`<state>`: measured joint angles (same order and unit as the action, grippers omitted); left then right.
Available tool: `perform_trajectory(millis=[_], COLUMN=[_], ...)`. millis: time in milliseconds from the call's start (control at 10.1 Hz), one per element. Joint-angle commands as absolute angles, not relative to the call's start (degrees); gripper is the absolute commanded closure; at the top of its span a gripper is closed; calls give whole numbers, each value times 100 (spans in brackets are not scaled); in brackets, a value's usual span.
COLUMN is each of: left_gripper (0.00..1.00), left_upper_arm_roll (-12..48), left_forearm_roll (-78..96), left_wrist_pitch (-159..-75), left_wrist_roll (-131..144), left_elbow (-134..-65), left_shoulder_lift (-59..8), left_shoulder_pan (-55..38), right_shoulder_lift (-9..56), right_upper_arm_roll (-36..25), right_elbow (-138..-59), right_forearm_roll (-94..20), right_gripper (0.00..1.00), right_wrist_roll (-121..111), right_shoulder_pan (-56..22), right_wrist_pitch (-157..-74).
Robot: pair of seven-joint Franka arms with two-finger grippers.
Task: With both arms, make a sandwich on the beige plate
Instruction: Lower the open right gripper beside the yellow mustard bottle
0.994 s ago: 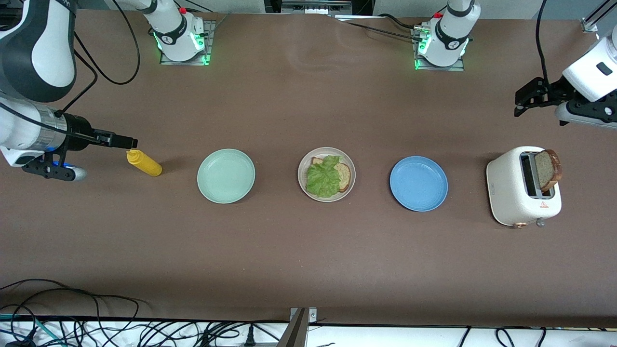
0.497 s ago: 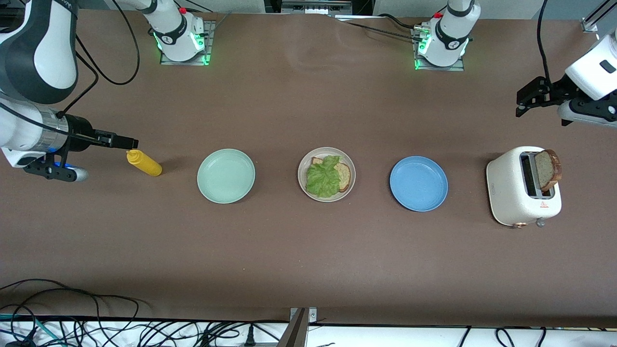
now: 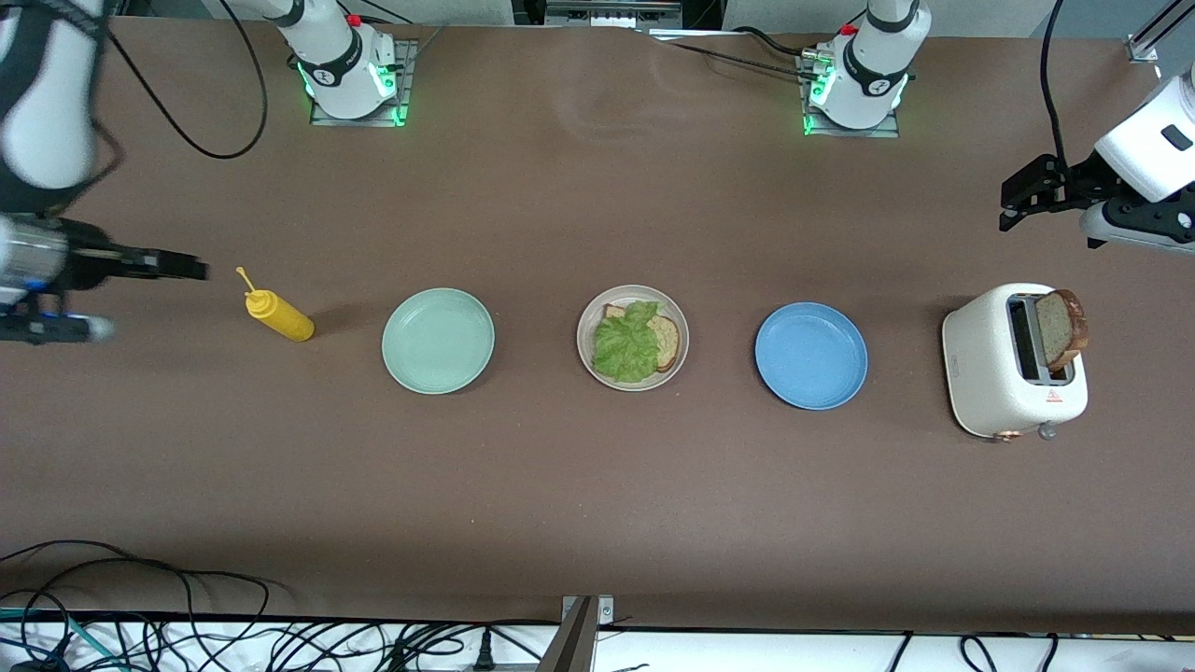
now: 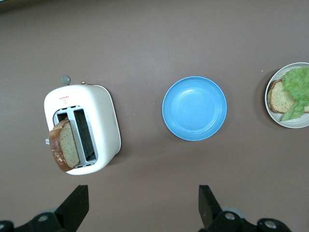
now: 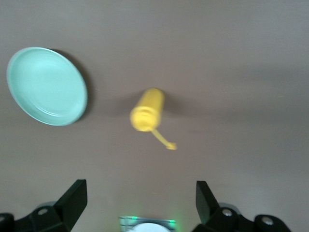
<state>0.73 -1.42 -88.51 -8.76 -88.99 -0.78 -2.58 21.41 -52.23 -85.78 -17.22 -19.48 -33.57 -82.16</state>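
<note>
The beige plate (image 3: 583, 351) sits mid-table and holds a bread slice (image 3: 666, 342) with a ruffled lettuce leaf (image 3: 624, 347) on top. The left wrist view shows the same plate (image 4: 268, 107), bread (image 4: 277, 96) and lettuce (image 4: 297, 83). A second bread slice (image 3: 1062, 329) stands up out of a slot of the white toaster (image 3: 994, 378), and appears again in the left wrist view (image 4: 63, 145). My left gripper (image 3: 1006, 200) hangs open and empty over bare table beside the toaster (image 4: 104, 121). My right gripper (image 3: 198, 269) is open and empty over the table by the yellow bottle.
A yellow squeeze bottle (image 3: 278, 317) stands toward the right arm's end, next to a mint-green plate (image 3: 438, 341). A blue plate (image 3: 810, 356) sits between the beige plate and the toaster. Cables run along the table edge nearest the front camera.
My right arm has pulled back from the yellow bottle toward its end of the table, uncovering the nozzle. The left gripper has hardly moved.
</note>
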Motion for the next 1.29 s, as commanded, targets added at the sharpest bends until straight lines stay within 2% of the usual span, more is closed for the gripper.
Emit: perform_trajectory(millis=[0,497,695,1192], left_gripper=[0,0,0,0], left_upper_arm_roll=[70,79,70,79], left_forearm_roll=[-264,-264,-272,-307], left_wrist_pitch=[-8736,-8736,-8745,-8728], left_wrist_roll=[-949,-949,-949,-949], left_elbow=[-8692,-8701,-8692,-8727], left_shoulder_lift=[-167,-167,-167,-185], left_shoulder_pan=[-255,-255,-237,-238], right_shoulder_lift=[2127,2232,2232,2583], right_upper_arm_roll=[-5238,-5265,-5265,-5247], right_elbow=[-8587,-8771,-9183,-9711], right_forearm_roll=[-1687,-1705,-1845,-3670], right_gripper=[0,0,0,0], right_wrist_roll=[-2197,-2756,-3738,-6480], right_shoulder_pan=[-3401,-3069,-2744,-2023], right_wrist_pitch=[-8174,-8287,-8726,-8965])
